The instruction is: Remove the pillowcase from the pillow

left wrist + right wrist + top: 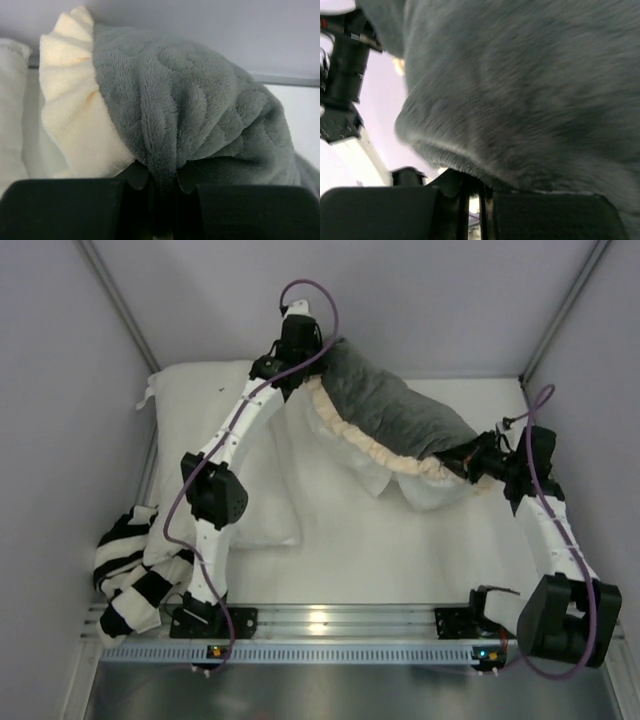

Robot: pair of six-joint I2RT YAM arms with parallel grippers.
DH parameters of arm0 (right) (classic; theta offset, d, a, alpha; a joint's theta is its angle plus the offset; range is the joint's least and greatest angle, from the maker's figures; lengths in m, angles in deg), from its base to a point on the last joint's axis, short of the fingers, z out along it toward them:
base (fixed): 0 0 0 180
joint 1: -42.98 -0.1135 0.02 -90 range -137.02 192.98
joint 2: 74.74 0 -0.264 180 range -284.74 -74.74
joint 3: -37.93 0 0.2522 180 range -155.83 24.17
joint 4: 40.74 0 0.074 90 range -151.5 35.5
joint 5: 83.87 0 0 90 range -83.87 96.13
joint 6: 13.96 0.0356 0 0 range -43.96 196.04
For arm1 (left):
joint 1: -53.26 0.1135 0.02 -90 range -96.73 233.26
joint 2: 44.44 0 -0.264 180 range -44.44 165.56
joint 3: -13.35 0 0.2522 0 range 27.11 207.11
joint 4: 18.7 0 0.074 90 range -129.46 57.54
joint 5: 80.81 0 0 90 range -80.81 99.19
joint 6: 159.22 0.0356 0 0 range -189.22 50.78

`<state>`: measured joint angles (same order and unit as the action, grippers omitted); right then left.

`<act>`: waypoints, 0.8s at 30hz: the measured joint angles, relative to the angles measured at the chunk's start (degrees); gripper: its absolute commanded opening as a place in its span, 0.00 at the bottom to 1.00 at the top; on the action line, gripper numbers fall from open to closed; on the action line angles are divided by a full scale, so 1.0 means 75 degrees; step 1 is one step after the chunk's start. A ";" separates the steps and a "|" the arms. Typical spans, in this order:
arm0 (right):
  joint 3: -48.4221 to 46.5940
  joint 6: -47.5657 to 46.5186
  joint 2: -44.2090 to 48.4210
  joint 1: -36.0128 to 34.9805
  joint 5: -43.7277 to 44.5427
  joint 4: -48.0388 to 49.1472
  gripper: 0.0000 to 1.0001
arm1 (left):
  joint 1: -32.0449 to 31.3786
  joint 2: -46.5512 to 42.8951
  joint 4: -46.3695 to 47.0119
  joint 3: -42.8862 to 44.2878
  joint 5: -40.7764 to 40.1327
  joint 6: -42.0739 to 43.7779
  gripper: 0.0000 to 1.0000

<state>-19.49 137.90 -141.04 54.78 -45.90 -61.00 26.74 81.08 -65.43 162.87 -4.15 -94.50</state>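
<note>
The pillowcase [385, 405] hangs stretched in the air between my two grippers, grey plush side up, with its cream ruffled trim [350, 438] along the lower edge. My left gripper [303, 372] is shut on its far left end; the left wrist view shows a fold of grey plush [190, 100] pinched between the jaws [160, 180]. My right gripper [478, 466] is shut on the right end, where plush [530, 90] drapes over the closed jaws [472, 189]. The pillowcase's thin white back hangs below the trim; no pillow is inside.
The bare white pillow [215, 435] with one dark speck lies at the left under my left arm. A black-and-white striped cloth [135, 575] is heaped at the near left. Grey walls enclose the table on the left, back and right.
</note>
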 measured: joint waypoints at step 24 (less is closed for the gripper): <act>-0.2436 -0.1670 0.3133 -0.3800 0.2270 -0.2885 0.00 | -0.0265 -0.3098 -0.0131 -0.0175 0.1119 0.0358 0.00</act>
<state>-37.76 125.38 -117.54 26.27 -28.88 -82.64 24.75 57.84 -66.41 161.56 4.24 -91.81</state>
